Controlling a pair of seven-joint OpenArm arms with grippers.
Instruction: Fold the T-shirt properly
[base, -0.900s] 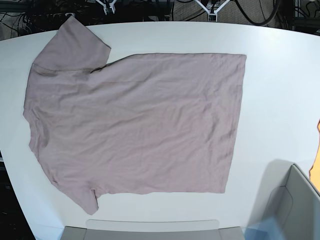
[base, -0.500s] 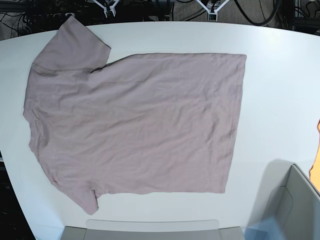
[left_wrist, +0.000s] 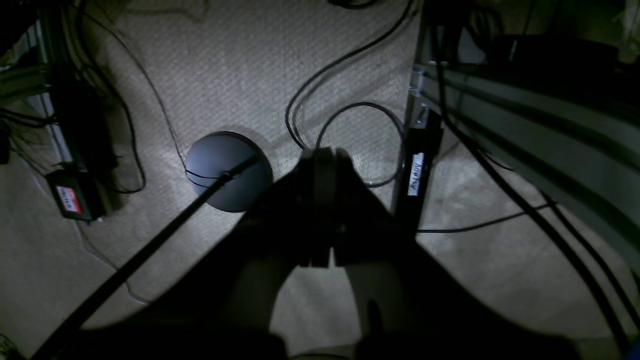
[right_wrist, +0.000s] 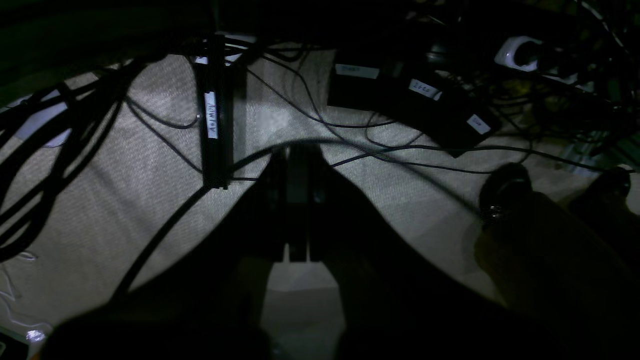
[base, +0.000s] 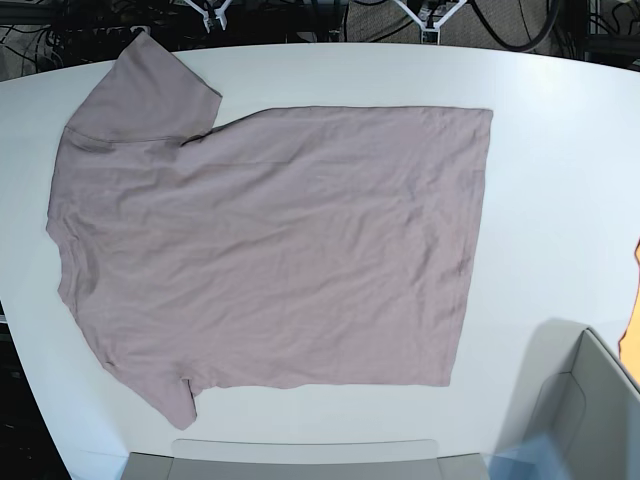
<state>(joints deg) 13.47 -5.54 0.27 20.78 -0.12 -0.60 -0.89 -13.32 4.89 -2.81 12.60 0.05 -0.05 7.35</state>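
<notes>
The dusty mauve short-sleeved T-shirt of soft wrinkly cloth (base: 265, 245) lies spread flat on the white worktop (base: 560, 180), covering most of its left and middle part. The shirt's shoulder end lies toward the worktop's left edge and its straight hem toward the right. One sleeve reaches up to the far left corner, the other points to the near edge. Light creases run across the cloth.

A grey open box (base: 590, 410) sits at the near right corner, well apart from the hem.

Neither arm is over the worktop. In the left wrist view the left claw (left_wrist: 322, 165) hangs dark above beige carpet (left_wrist: 235, 65), its fingers pressed together on nothing, near a round dark grey base (left_wrist: 225, 170) and black cables (left_wrist: 345, 65). In the right wrist view the right claw (right_wrist: 295, 155) is likewise pressed together and empty, over carpet strewn with cables.
</notes>
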